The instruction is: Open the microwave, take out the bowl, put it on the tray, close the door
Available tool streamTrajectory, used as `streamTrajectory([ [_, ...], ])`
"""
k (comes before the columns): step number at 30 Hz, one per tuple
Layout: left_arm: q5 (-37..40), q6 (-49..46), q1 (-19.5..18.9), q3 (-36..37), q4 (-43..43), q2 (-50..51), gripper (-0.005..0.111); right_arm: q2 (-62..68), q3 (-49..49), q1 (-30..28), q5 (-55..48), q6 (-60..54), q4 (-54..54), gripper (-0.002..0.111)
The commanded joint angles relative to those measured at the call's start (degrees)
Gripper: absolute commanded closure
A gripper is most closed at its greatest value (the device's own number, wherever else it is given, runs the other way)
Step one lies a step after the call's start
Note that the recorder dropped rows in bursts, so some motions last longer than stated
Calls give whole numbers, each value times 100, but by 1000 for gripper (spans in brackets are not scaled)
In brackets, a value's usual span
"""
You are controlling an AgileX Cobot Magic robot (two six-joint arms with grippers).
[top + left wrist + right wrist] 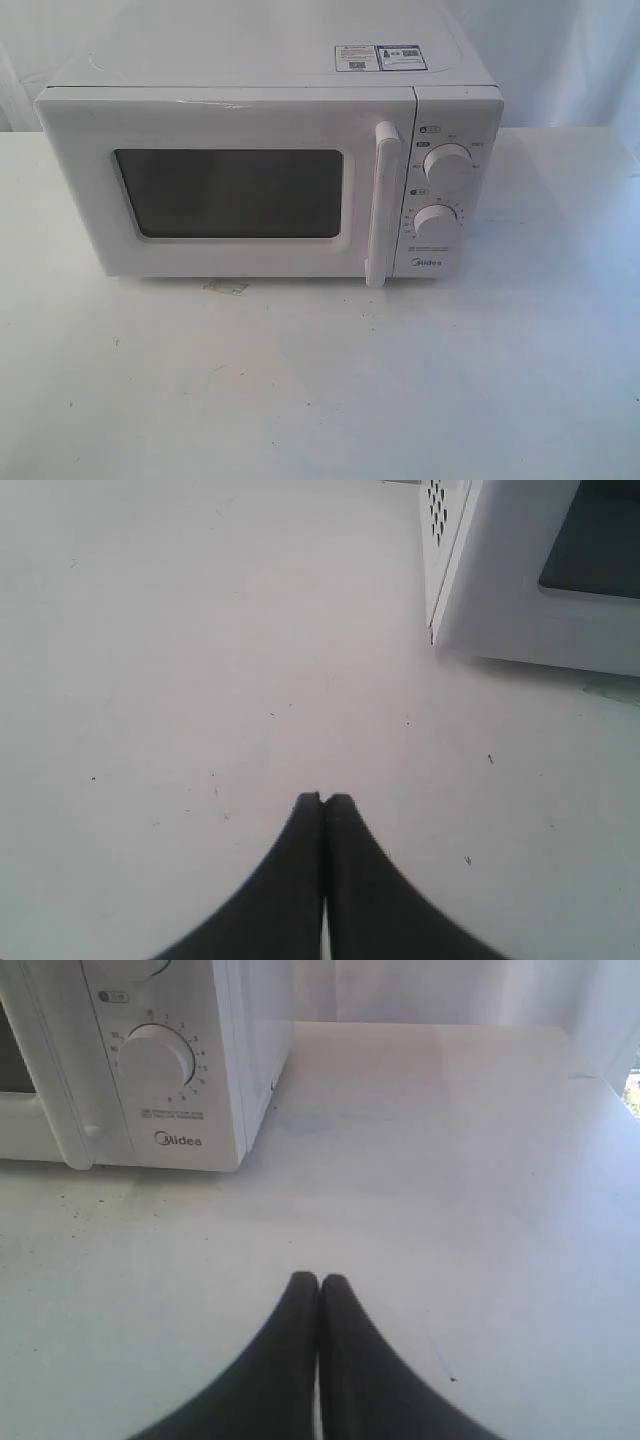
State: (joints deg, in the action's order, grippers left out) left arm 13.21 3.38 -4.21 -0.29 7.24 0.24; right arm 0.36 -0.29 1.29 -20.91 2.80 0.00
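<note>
A "Midea" microwave [272,150] sits mid-frame, door [225,250] shut. The left claw [323,801] and right claw [318,1281] are closed, empty.

Microwave [270,180] blocks table [320,390] rear (door [225,185] shut); front open.

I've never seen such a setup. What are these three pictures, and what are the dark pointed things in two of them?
It is a two-armed robot. One camera off the arms shows a white microwave on a white table, its door shut. The other two cameras sit on the wrists. The dark points are the left gripper and right gripper, its pinching hands, both closed and holding nothing. No bowl or tray shows; the dark window hides the inside.
</note>
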Motion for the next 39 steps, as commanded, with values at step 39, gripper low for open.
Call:
streamTrajectory([
  [39, 7, 27, 30, 29, 47, -24, 107, -36, 29, -15, 2427, -133, -258, 108],
])
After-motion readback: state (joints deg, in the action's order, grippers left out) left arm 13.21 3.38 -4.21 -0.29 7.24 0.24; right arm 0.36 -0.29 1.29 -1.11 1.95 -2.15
